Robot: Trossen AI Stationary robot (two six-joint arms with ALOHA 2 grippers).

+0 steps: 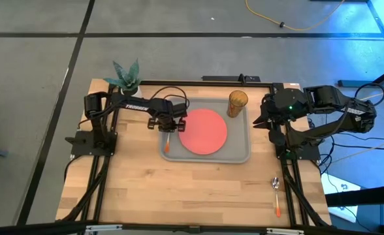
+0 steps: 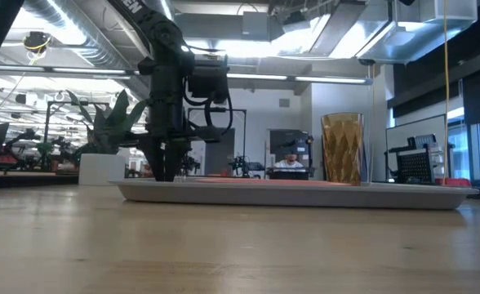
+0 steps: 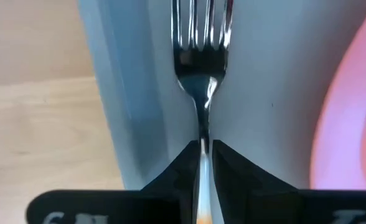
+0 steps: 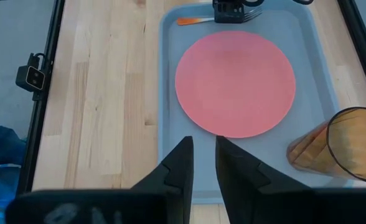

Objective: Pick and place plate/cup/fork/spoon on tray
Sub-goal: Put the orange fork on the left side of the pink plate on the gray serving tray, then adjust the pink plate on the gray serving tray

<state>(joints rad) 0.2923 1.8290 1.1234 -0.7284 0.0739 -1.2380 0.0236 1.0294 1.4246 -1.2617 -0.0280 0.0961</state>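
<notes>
The grey tray (image 1: 241,153) lies at the table's middle. The coral-red plate (image 1: 204,130) lies flat in it, and the amber cup (image 1: 237,103) stands upright in its far right corner. My left gripper (image 1: 168,124) is over the tray's left strip, shut on the fork (image 3: 198,56). The fork's tines point to the far edge and its orange handle (image 1: 167,147) to the near edge. The spoon (image 1: 276,192) lies on the table at the near right. My right gripper (image 4: 203,155) hovers at the tray's right edge, narrowly open and empty. My left gripper pinches the fork's thin metal neck (image 3: 203,142), between the tines and the orange handle, between its two fingers. The fingers come from above, pointing down, and lie across the fork. The fork is level and low over the tray's left strip; I cannot tell whether it rests there.
A white pot with a green plant (image 1: 127,79) stands at the table's far left corner. Bare wood (image 1: 179,189) stretches between the tray and the near edge. Black frame rails run along the table's left and right sides.
</notes>
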